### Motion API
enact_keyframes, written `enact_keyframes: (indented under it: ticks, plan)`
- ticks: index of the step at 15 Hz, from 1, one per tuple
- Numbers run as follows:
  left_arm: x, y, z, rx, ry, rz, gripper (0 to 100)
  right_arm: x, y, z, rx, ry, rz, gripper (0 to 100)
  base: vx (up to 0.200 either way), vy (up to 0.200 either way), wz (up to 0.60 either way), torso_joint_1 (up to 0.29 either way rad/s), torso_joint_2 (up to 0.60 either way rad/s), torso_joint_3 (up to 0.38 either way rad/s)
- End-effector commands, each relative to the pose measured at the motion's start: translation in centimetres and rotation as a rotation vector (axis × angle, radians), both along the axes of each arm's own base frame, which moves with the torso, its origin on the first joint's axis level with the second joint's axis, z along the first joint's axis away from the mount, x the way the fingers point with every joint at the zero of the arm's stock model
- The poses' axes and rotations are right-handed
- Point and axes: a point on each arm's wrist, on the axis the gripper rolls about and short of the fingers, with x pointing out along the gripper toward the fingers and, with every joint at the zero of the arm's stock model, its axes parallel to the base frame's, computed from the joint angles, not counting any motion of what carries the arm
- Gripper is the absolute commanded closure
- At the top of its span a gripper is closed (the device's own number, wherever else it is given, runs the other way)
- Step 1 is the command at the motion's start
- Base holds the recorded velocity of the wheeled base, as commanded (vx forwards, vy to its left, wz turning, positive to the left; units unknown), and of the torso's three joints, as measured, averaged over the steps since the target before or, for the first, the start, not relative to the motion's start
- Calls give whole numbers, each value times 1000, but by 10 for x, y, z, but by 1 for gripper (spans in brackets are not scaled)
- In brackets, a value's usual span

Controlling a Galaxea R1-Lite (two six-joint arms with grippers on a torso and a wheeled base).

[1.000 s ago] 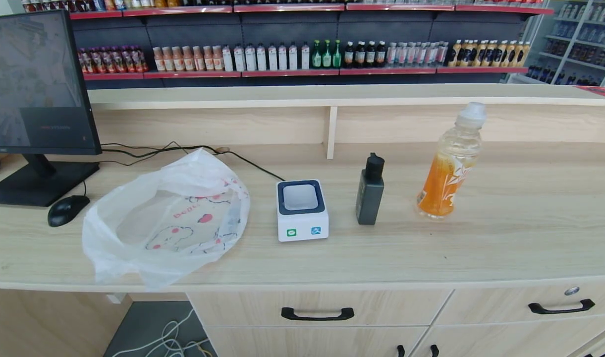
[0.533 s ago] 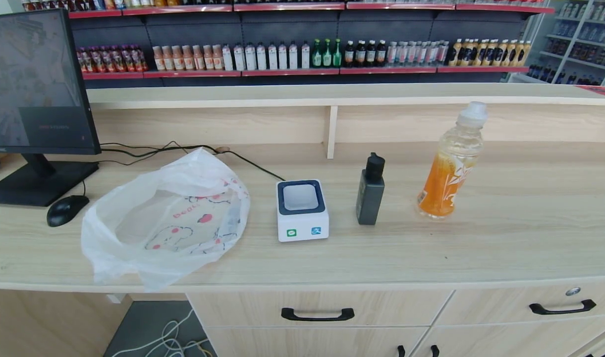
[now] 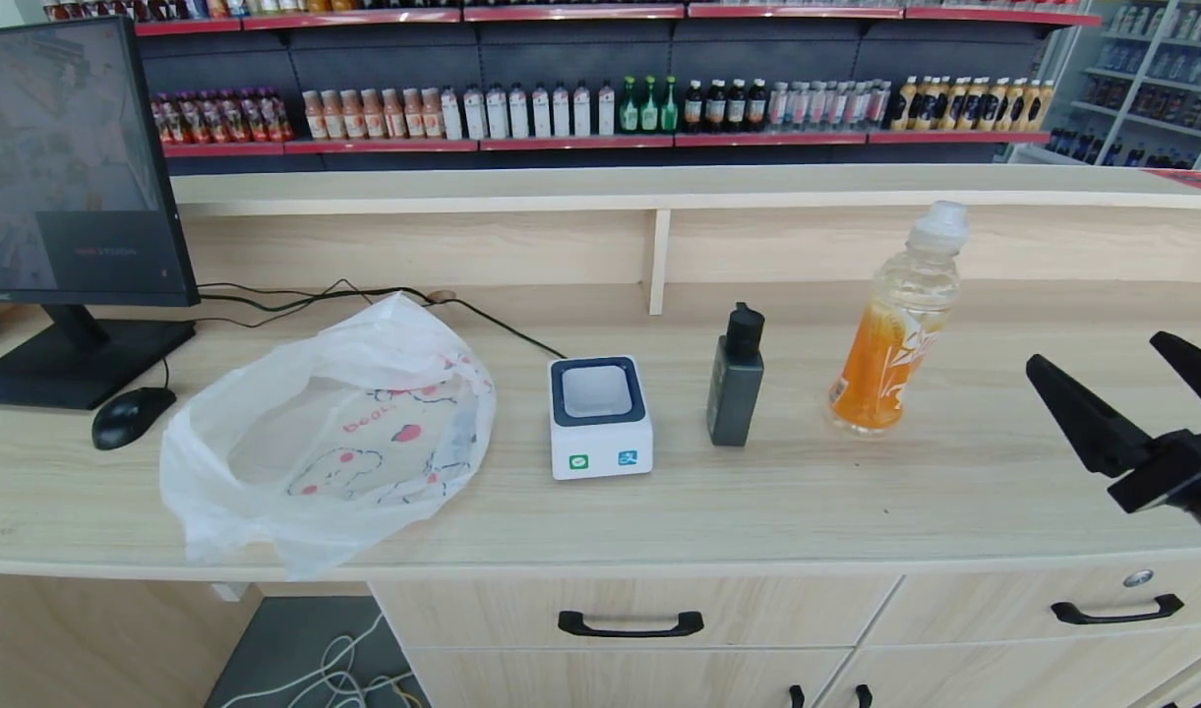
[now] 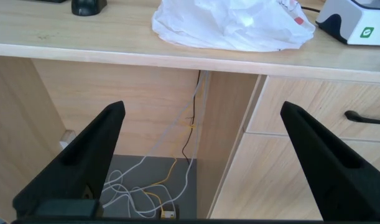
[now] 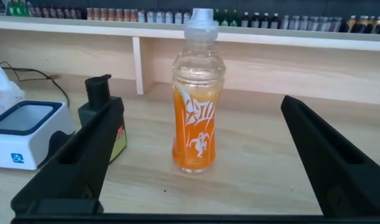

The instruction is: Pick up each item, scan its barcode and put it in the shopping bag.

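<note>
Right pincer (image 3: 1100,352) newly near orange bottle (image 3: 895,334), agape; left pincer (image 4: 203,109) agape before counter (image 4: 53,31).

- Small shop, checkout area.
- Back wall: long red-edged shelves (image 3: 561,146) packed with rows of bottled drinks (image 3: 521,112).
- More white racks (image 3: 1156,84) of bottles at far right.
- Pale wood counter (image 3: 856,492) with raised customer ledge, drawers (image 3: 630,621) below.
- Till gear on counter: monitor (image 3: 64,157), mouse (image 3: 133,416), white box scanner (image 3: 600,418) with payment icons.
- Thin plastic shopping bag (image 3: 330,442) lies open beside scanner.

right gripper (image 3: 1131,398) entered, jaws apart
</note>
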Motion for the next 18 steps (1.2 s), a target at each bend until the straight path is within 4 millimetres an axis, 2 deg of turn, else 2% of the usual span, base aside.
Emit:
enact_keyframes:
  ticks: [1, 3, 7, 9, 11, 13, 16, 18]
  plan:
    - [0, 0, 0, 0, -1, 0, 0, 0, 4, -11, -4, 54, 21, 0, 0, 0, 0, 0, 0, 0]
    - [0, 0, 0, 0, 1, 0, 0, -8, 11, -20, -12, 97, 72, 0, 0, 100, 0, 4, 4, 1]
    - [0, 0, 0, 0, -1, 0, 0, -7, 13, -18, 0, 88, 54, 0, 0, 200, 0, 0, 5, -1]
    - [0, 0, 0, 0, 1, 0, 0, -11, 24, -18, 27, 97, 53, 0, 0, 200, 0, 0, 0, -2]
    - [0, 0, 0, 0, -1, 0, 0, -19, 35, -19, 99, 122, -18, 0, 0, 200, 0, 2, 0, 0]
    - [0, 0, 0, 0, 1, 0, 0, -26, 44, -26, 137, 194, -32, 0, 0, 0, 0, 0, 0, 0]
    - [0, 0, 0, 1, 1, 0, 0, -16, 51, -32, 135, 236, -21, 0, 0, 0, 0, 0, 0, 0]
    - [0, 0, 0, 1, 1, 0, 0, -1, 60, -33, 134, 251, -26, 0, 0, 0, 0, 0, 0, 0]
